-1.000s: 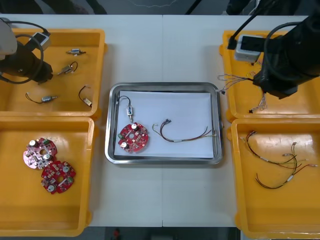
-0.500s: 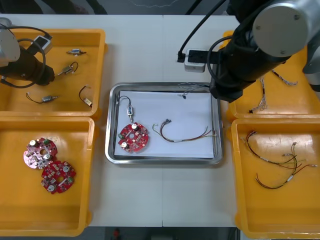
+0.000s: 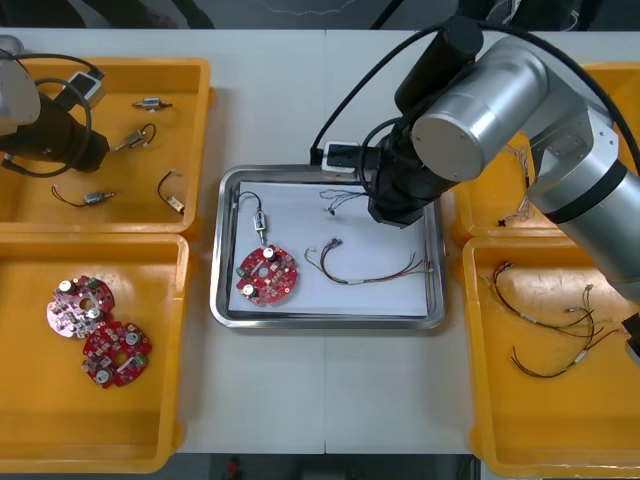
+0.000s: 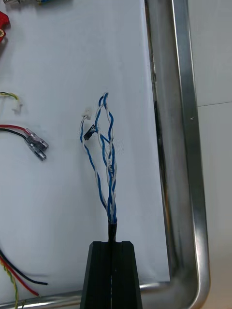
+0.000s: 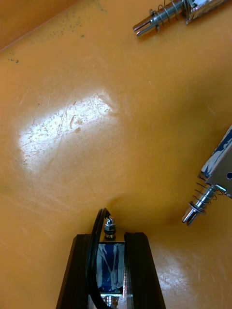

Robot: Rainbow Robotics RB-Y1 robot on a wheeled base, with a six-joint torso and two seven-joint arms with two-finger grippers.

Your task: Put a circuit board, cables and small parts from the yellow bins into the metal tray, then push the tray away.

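On the light table point(image 3: 320, 400), the left gripper point(image 5: 110, 236) hangs over the far left yellow bin point(image 3: 190, 90), clamped on a small metal part point(image 5: 110, 256) whose black lead is half hidden, while the metal tray point(image 3: 225, 250) holds a circuit board point(image 3: 267, 275), and over the tray's far right corner the right gripper point(image 4: 111, 244) pinches the blue and white cable point(image 4: 107, 159).

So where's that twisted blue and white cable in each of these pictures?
Front view: blue and white cable hangs over the metal tray's far half, beside the right arm.
Right wrist view: pinched in the right tool, fanning over the tray's white inside.
Left wrist view: not in it; that camera faces a yellow bin.
Shared landmark: the tray's shiny rim.
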